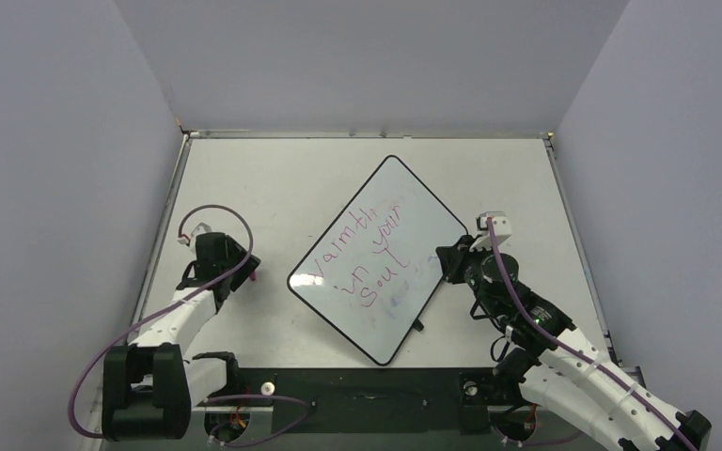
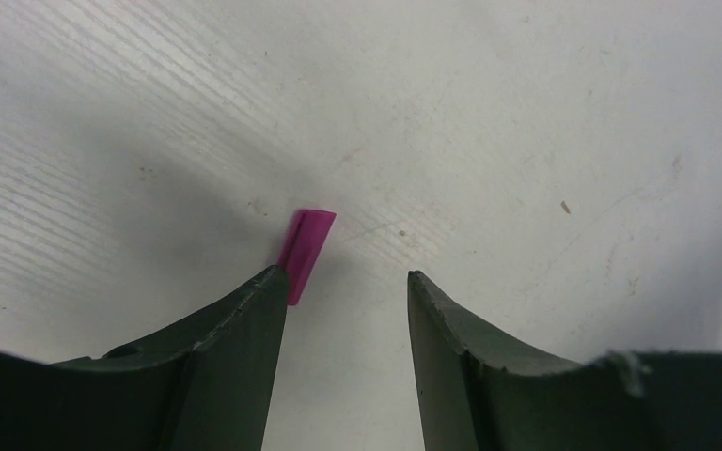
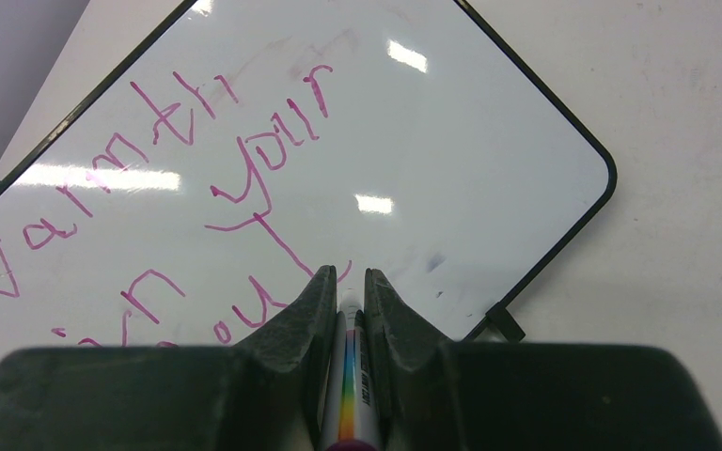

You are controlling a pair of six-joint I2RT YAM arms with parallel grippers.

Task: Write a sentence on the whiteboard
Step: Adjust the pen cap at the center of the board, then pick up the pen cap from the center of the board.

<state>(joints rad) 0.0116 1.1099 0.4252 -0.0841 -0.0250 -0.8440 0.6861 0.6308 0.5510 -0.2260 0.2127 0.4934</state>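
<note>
Whiteboard (image 1: 432, 202) lies slantwise on the desk (image 1: 273, 178) between the arms, likely so the right claw (image 3: 346, 282), pinching a marker (image 3: 348, 395), reaches the pink sentence (image 1: 362, 258) on it, while the left claw (image 2: 346, 272) hangs spread beside what looks like a pink cap (image 2: 306, 249).

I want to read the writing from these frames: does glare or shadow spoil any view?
Right wrist: bright reflections dot the whiteboard, one band crossing the sentence at "Warmth", yet legible. Top external: glare on the whiteboard's left corner, over the start of "Warmth". Left wrist: only tabletop, soft shadow beside the left gripper.
</note>
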